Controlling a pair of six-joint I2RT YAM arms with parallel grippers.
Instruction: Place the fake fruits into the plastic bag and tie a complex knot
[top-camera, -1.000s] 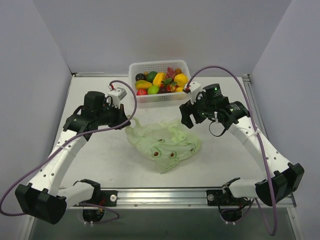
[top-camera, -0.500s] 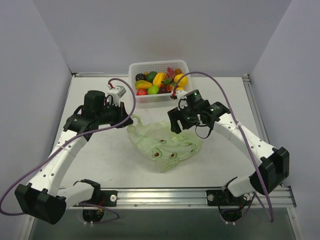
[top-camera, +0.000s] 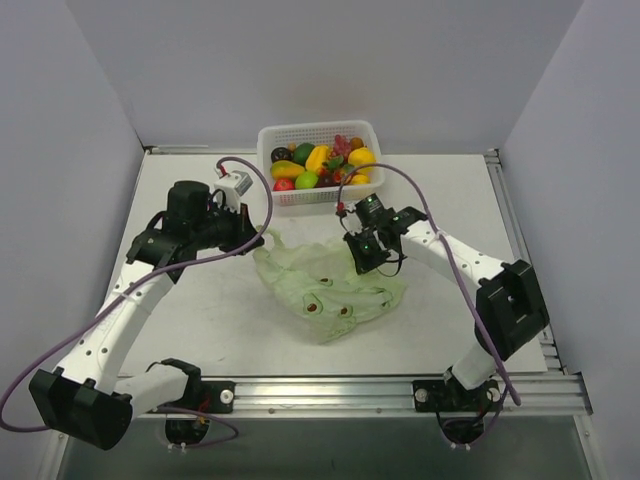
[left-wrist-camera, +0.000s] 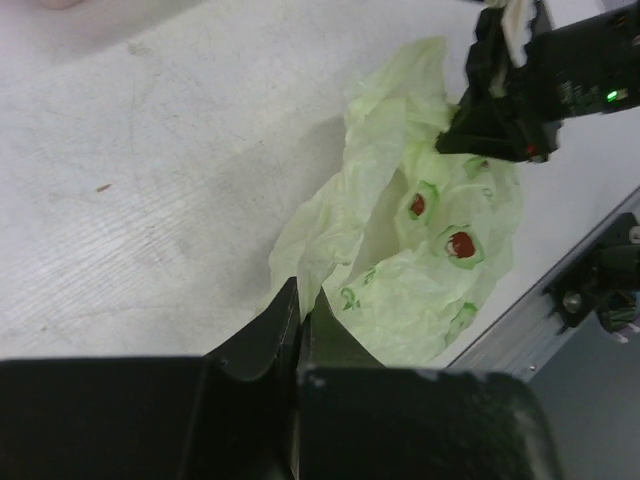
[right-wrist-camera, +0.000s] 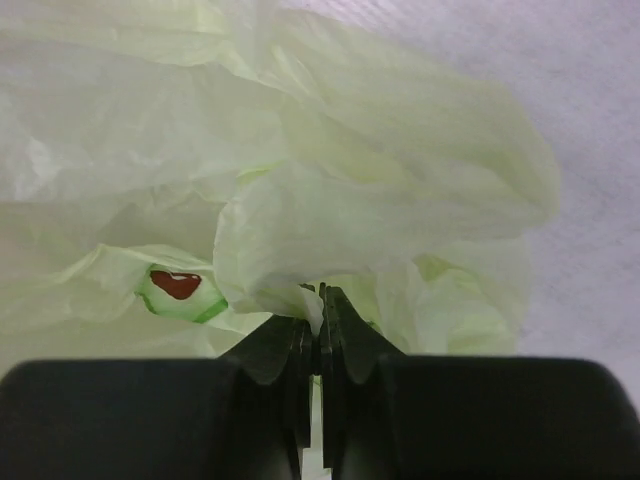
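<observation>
The pale-green plastic bag (top-camera: 328, 287) lies crumpled in the middle of the table, avocado prints showing. My left gripper (top-camera: 257, 238) is shut on the bag's upper-left edge; in the left wrist view (left-wrist-camera: 303, 300) a fold of film (left-wrist-camera: 318, 262) runs between its tips. At the bag's upper-right edge my right gripper (top-camera: 362, 262) is shut on a pinch of film (right-wrist-camera: 300, 295), seen closely in the right wrist view (right-wrist-camera: 318, 292). The fake fruits (top-camera: 320, 162) sit heaped in the white basket at the back, mixed yellow, orange, green, red and dark.
The white perforated basket (top-camera: 275, 135) stands at the back centre against the wall. Grey walls close in on the left, right and back. A metal rail (top-camera: 330, 392) runs along the near edge by the arm bases.
My right arm swung left and down from beside the bag onto its upper-right edge, and its jaws went from open to shut on the film. The left arm has not moved.
</observation>
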